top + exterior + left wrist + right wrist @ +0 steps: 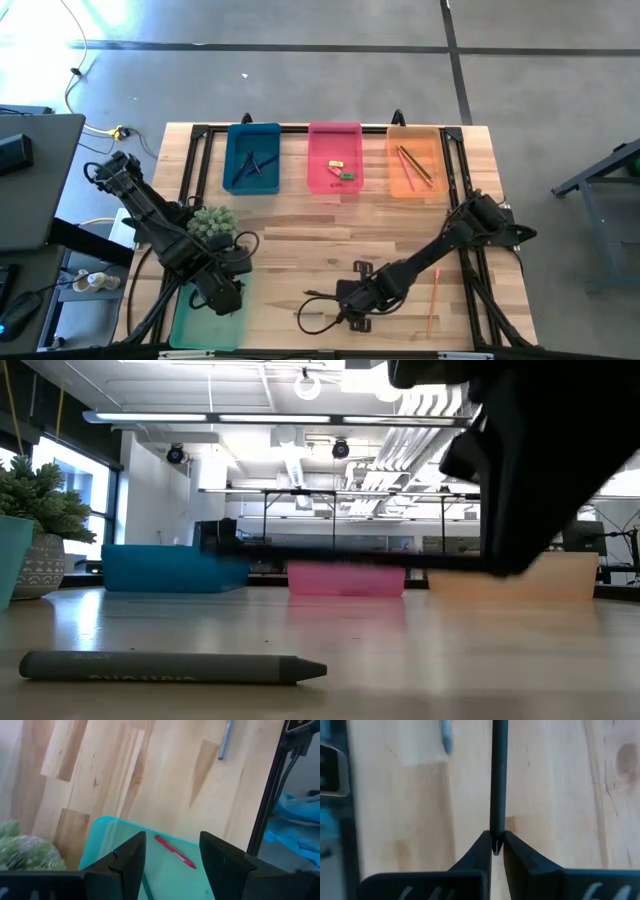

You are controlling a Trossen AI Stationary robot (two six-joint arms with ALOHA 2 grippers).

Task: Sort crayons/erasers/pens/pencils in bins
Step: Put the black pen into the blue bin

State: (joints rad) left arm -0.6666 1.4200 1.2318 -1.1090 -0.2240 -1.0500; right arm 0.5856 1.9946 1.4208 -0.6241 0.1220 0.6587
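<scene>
My left gripper [172, 862] hangs open above the light green bin [205, 318] at the table's near left. A red crayon [175, 852] lies on the bin's floor below the fingers. My right gripper [350, 303] is near the table's front middle, shut on a slim dark stick [498, 775]; pen or pencil, I cannot tell. A dark grey crayon [170, 667] lies flat on the wood just beside it. An orange pencil [434, 300] lies on the table to the right. My right gripper pinches the dark stick by one end [496, 840] between its two fingertips. The fingers slant down from above. From the fingers the stick [320, 297] runs out toward the table's left. Whether its free end touches the wood I cannot tell.
Along the far edge stand a blue bin [253, 160] with pens, a pink bin [334, 158] with erasers and an orange bin [414, 160] with pencils. A potted plant [213, 222] stands beside the left arm. Bare wood lies in the table's middle.
</scene>
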